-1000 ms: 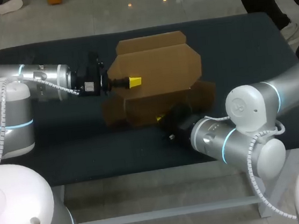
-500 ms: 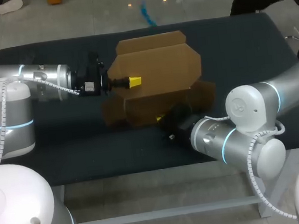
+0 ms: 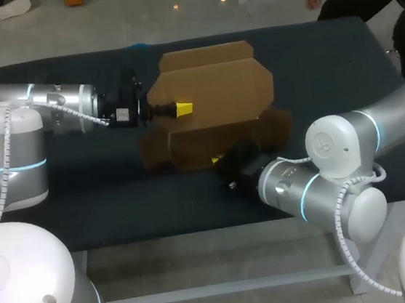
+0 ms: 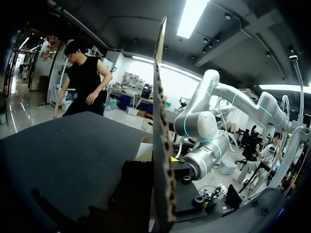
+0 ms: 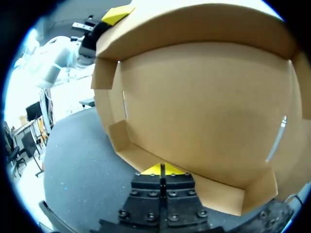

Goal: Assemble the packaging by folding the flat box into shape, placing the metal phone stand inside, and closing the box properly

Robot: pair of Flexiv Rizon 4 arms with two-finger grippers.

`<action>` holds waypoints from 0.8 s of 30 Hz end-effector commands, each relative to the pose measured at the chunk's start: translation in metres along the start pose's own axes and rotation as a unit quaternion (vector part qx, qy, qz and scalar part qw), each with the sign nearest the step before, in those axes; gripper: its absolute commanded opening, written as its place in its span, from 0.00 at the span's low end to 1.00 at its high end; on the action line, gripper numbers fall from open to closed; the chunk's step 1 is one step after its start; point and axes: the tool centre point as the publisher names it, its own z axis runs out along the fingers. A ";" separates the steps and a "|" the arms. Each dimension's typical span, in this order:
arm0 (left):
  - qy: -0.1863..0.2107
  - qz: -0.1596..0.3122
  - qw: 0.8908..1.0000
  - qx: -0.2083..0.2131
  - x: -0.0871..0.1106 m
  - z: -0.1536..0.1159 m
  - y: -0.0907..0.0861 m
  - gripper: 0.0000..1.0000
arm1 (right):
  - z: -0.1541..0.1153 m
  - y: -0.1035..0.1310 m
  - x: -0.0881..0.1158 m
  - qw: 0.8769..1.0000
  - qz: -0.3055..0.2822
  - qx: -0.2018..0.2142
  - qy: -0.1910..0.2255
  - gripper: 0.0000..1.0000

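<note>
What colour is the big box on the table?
The box is plain brown cardboard, seen best in the right wrist view.

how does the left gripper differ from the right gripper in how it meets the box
The left gripper is up at the raised panel of the cardboard box; the right gripper is low at its front wall. The left gripper's jaws clamp the panel, seen edge-on in the left wrist view; the right gripper's jaws look closed together with no cardboard between them. Both have yellow tips and meet the same box.
</note>
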 end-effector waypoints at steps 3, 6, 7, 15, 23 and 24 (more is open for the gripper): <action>0.001 0.000 1.000 0.002 -0.002 0.001 0.003 0.00 | 0.001 -0.002 0.003 1.000 -0.001 -0.002 -0.004 0.00; 0.000 0.000 1.000 0.003 -0.002 0.000 0.003 0.00 | 0.001 -0.002 0.003 1.000 -0.001 -0.002 -0.004 0.00; 0.000 0.000 1.000 0.003 -0.002 0.000 0.003 0.00 | 0.001 -0.002 0.003 1.000 -0.001 -0.002 -0.004 0.00; 0.000 0.000 1.000 0.002 -0.002 0.000 0.003 0.00 | 0.001 -0.002 0.003 1.000 -0.001 -0.002 -0.004 0.00; 0.000 0.000 1.000 0.002 -0.002 0.000 0.003 0.00 | -0.013 0.005 0.010 1.000 -0.007 -0.014 0.004 0.00; 0.000 0.000 1.000 0.002 -0.002 0.000 0.003 0.00 | -0.017 0.006 0.011 1.000 -0.009 -0.016 0.005 0.00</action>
